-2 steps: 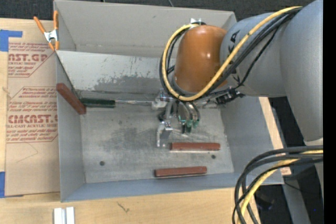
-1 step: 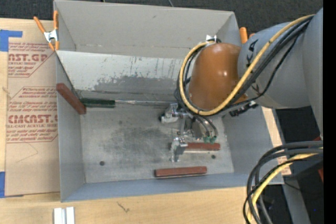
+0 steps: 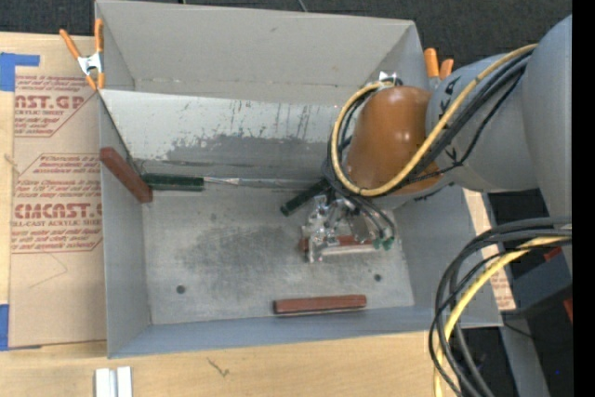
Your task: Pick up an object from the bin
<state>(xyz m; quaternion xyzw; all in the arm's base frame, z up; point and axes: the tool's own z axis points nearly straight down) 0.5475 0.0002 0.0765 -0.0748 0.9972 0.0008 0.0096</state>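
My gripper is low over the bin floor, right of the middle, under the orange wrist cover. A small red and green thing lies right against its metal end; whether it is gripped I cannot tell. A dark green handle pokes out just up and left of the gripper. A reddish-brown flat bar lies on the floor below it, near the front wall.
A green-handled screwdriver lies along the back wall at the left, its thin shaft running right. A brown block leans at the left wall. The arm and its cables cover the bin's right side.
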